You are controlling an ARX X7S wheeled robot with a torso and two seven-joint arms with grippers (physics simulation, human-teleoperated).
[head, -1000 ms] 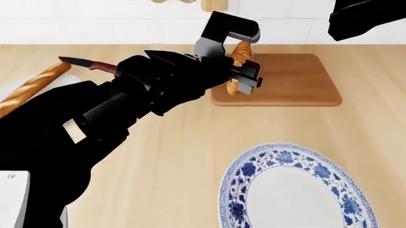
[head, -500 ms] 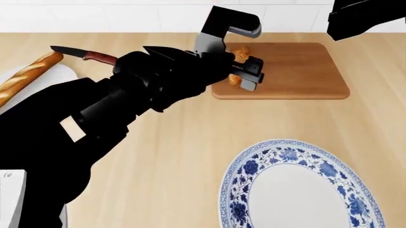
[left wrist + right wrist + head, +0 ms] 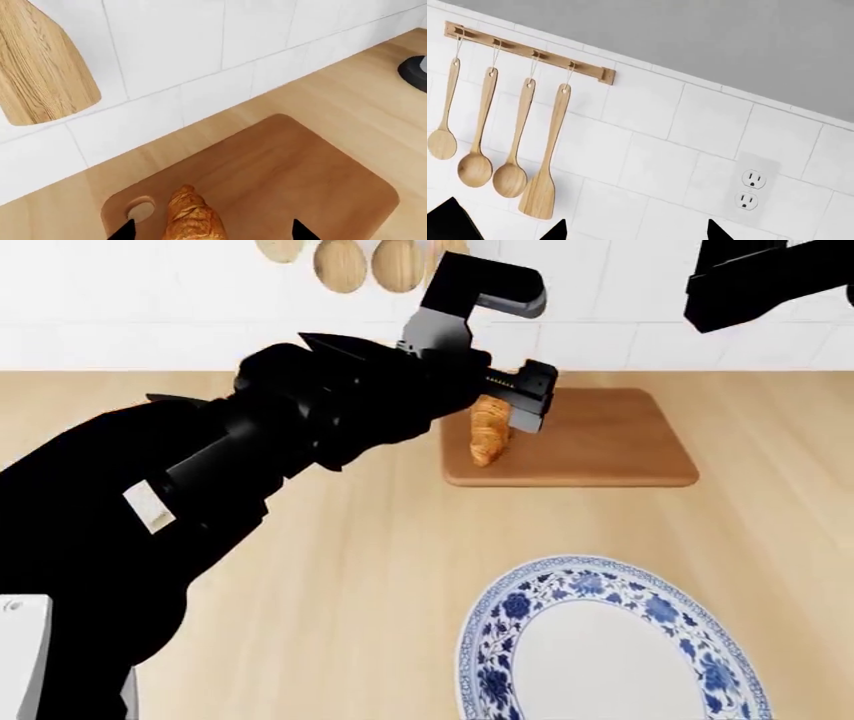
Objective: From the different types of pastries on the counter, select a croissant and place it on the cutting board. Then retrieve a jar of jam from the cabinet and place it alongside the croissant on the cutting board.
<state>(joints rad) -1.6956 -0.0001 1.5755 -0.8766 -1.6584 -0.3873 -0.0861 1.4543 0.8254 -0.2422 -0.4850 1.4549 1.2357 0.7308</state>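
Head view: left gripper (image 3: 514, 405) sat over the left end of the cutting board (image 3: 614, 440), mid-frame, w/ the croissant (image 3: 489, 432) just under it, lying on the board; can't tell from here if the fingers touched the pastry. Left wrist view showed more: croissant (image 3: 192, 220) at bottom center on the board (image 3: 280, 175), beside the small hole (image 3: 140, 211), w/ the two dark fingertips (image 3: 124, 231) spread wide on either side, clear of it, so jaws open, holding nothing. Right arm only a black shape in head view's upper right; gripper state can't tell. Right wrist view showed wooden spoons (image 3: 477, 165) on a wall rack plus an outlet (image 3: 750, 189). Blue-white plate (image 3: 614, 640) lower right on the counter (image 3: 347, 570). No jam jar seen.
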